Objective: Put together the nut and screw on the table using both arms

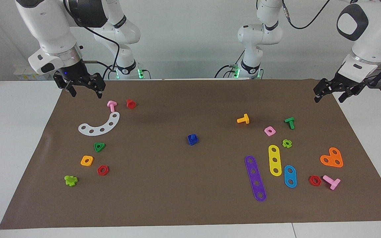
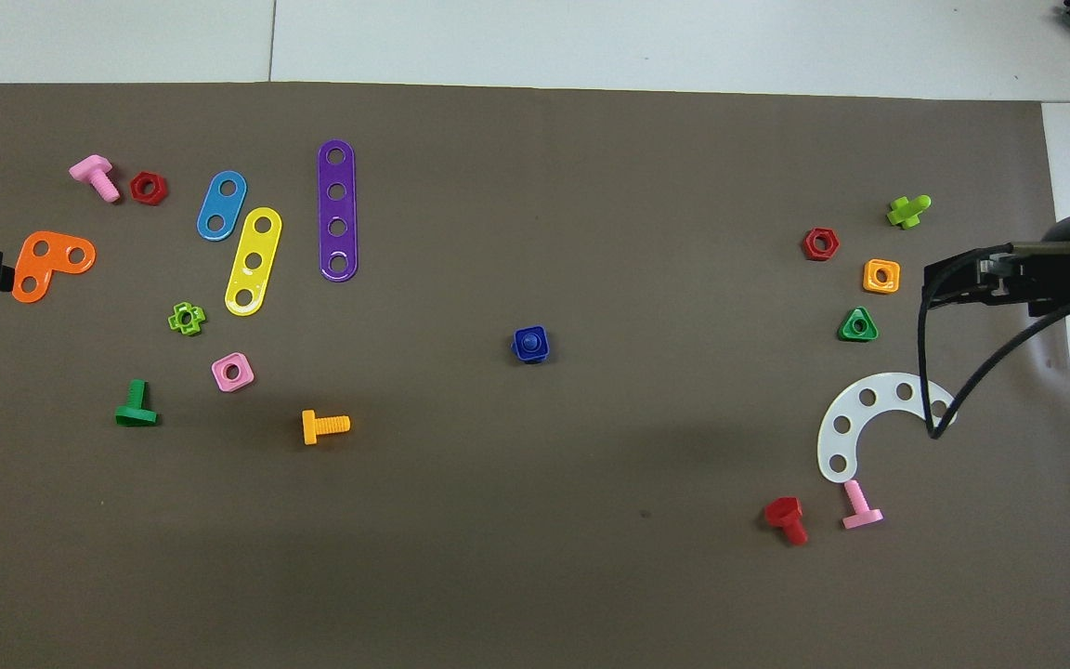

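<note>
Nut and screw sat joined at the middle of the brown-matted table: the small blue square plastic nut ringed the dark blue plastic screw, so assembly looked done. Right gripper and left gripper hovered spread, empty, over the mat's right and left sides, apparently parked clear.
</note>
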{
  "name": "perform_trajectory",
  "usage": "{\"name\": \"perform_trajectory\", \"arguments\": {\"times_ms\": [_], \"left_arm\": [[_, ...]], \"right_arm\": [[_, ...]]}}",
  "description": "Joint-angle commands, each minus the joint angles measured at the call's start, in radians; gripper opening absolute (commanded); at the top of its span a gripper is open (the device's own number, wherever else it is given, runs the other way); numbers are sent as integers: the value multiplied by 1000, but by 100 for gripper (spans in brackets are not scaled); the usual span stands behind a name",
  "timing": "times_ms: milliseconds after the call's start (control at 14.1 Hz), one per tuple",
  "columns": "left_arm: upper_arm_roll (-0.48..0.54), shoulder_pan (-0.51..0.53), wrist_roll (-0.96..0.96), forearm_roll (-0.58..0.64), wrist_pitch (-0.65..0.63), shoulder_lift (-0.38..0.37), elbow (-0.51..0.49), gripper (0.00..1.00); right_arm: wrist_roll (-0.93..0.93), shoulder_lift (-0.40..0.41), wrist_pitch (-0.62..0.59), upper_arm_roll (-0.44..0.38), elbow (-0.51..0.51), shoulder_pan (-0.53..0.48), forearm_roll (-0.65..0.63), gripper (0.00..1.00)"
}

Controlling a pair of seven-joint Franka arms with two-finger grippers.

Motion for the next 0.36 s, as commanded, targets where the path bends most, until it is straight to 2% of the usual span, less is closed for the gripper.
{"name": "perform_trajectory", "arguments": {"times_ms": [0, 142, 284], "left_arm": [[2, -8, 39, 4, 3, -28, -28, 100], [5, -8, 127, 4, -1, -28, -28, 100], [4, -8, 132, 4, 0, -29, -27, 100]], "right_arm": [[8, -18, 0, 6, -14, -7, 0, 100], [8, -18, 0, 6, -15, -7, 0, 100], [6, -18, 0, 6, -15, -7, 0, 100]]}}
